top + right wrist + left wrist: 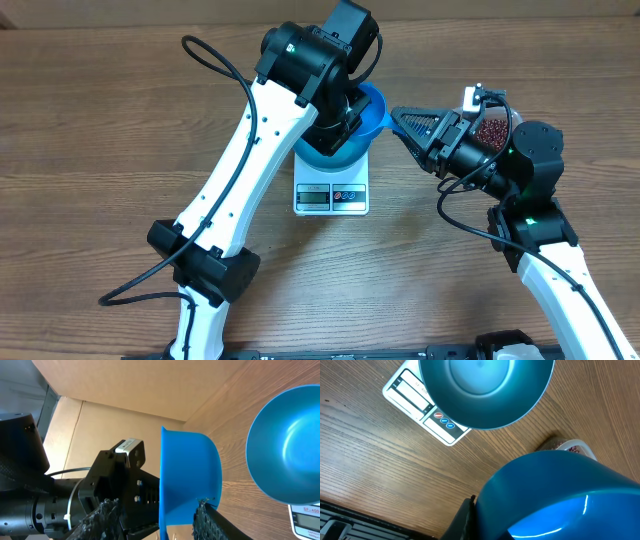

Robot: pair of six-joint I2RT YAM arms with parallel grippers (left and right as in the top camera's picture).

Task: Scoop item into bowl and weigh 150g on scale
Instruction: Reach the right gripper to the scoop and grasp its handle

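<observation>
Overhead, the brown wooden table (110, 110) lies open to the left of the white left arm and along its front, while its far edge runs straight across the top of the view. The crowded part is the middle and right. A small flat white square scale (332, 197) sits near the middle, display and buttons facing the front edge, and the round deep blue plastic bowl (338, 160) stands on it, overhanging the platform. The left pincer (345, 118) hangs above the bowl's far rim and is closed on the blue plastic scoop (375, 105), which juts out toward the right arm; from the left wrist the scoop fills the foreground and hides most of the fingers. The right pincer (398, 124) points at it from the right with jaws partly open. In its own view the scoop stands between the two black fingers, the right finger (207, 520) touching the scoop's wall and the left finger (102, 517) apart from the rim. The small dark red-brown beans (488, 131) lie in a clear plastic tub (512, 115) well right of the scale, just behind the right wrist — apart from both pincers.
</observation>
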